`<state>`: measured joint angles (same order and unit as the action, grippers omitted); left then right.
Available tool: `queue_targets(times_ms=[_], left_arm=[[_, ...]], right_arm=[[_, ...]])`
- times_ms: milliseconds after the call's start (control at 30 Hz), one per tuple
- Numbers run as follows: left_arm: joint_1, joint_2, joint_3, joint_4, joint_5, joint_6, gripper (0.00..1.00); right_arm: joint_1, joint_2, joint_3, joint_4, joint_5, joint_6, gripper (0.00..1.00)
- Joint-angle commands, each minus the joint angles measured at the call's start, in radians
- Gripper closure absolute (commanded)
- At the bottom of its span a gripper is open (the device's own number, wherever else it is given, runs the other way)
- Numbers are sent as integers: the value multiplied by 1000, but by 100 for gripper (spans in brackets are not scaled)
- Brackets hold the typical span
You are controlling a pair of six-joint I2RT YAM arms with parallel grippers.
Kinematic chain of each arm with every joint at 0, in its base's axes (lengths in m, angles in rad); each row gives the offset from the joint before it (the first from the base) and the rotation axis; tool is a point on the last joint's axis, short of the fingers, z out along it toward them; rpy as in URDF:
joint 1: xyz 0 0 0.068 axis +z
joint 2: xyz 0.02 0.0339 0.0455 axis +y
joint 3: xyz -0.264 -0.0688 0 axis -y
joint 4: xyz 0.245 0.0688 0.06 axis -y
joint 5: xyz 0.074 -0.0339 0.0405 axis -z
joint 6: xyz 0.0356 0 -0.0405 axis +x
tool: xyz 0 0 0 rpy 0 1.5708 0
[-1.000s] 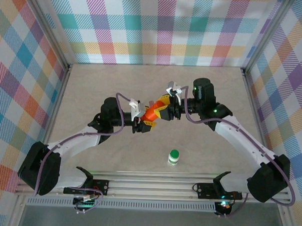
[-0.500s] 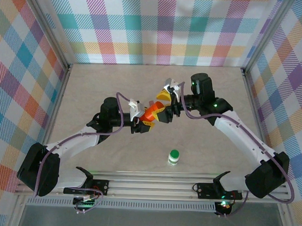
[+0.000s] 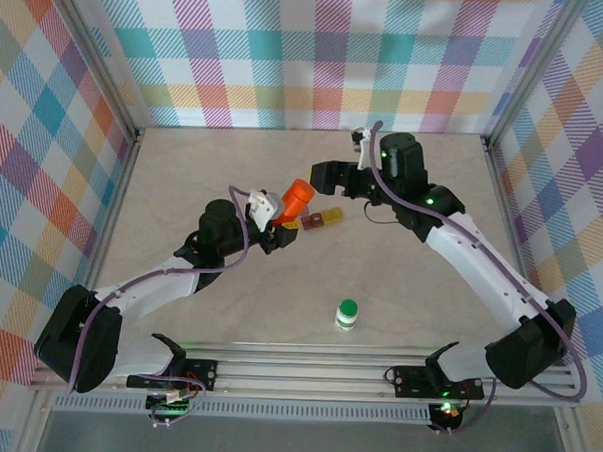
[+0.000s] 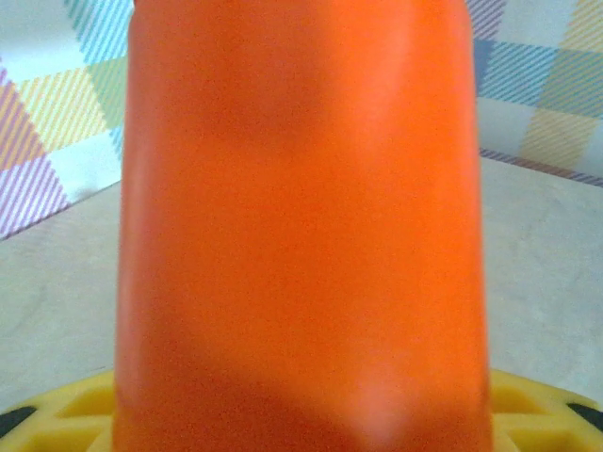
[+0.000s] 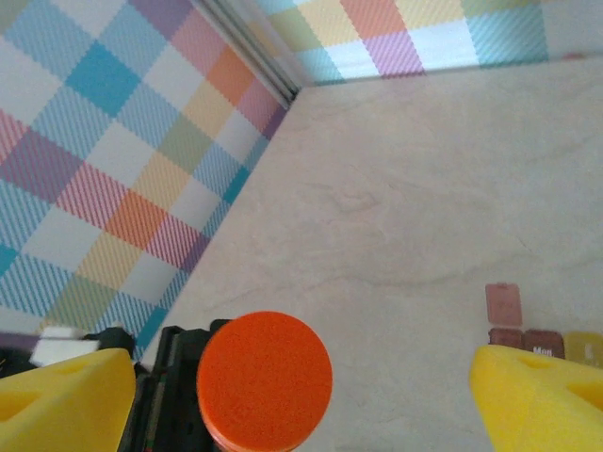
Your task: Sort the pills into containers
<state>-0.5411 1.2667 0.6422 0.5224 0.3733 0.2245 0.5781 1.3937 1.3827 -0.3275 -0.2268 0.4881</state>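
Pulling back from the orange pill bottle, the right gripper stood wide open. The left gripper clasped the bottle beside the pill organizer.

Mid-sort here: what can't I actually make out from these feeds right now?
- Pills: too small to spot in the top view, in the pill organizer or elsewhere; in the right wrist view a yellow finger pad and the bottom edge cut the organizer off.
- Orange bottle: blurred, too close in the left wrist view; its opaque wall hides the contents.
- Left gripper: its contact is hidden by the bottle.
- Green-capped bottle: contents too small, top view.
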Motion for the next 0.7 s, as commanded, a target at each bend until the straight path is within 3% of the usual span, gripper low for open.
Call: queue_targets(times_ms=[0, 467, 667], left_arm=[[-16, -1, 10, 59, -93, -2, 100], [-23, 19, 12, 60, -103, 20, 100], [-23, 16, 20, 55, -100, 21, 100]], right_arm=[[24, 53, 49, -13, 46, 97, 8], [71, 178, 101, -4, -25, 106, 15], [74, 183, 77, 18, -54, 110, 26]])
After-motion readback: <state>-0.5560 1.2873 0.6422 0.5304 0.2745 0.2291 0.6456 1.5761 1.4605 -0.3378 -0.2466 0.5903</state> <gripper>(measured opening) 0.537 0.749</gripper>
